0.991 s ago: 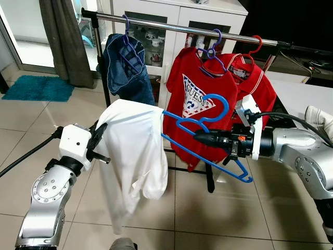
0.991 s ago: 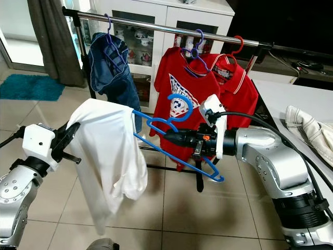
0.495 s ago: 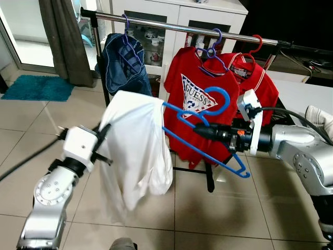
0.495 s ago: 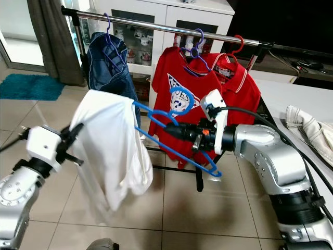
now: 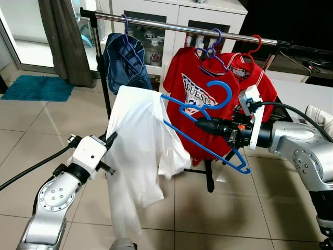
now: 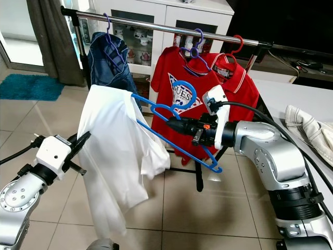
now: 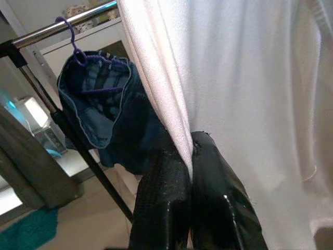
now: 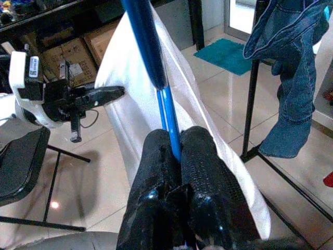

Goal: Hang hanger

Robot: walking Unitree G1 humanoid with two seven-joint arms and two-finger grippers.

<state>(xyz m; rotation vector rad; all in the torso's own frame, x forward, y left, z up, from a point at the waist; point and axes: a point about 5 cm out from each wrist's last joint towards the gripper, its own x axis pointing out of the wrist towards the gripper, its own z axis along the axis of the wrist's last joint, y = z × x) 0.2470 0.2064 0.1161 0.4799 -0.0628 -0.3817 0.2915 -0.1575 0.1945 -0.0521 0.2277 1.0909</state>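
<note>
Three garments on the rail [image 5: 171,27] across the frame's top: blue jeans [image 5: 125,65] upper left, two red shirts [image 5: 200,104] upper centre. One blue hanger [image 5: 205,130] mid-frame, pinched by the right gripper [image 5: 200,125]. One white shirt [image 5: 140,156] draped off its left end, nipped at the edge by the left gripper [image 7: 190,151], fingers pressed together.

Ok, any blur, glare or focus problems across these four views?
Eye views: sharp, evenly lit, floor tiles mildly glossy. Left wrist view: bright window glow behind the rail, fingers close and soft. Right wrist view: blue hanger soft up close, floor glare.
</note>
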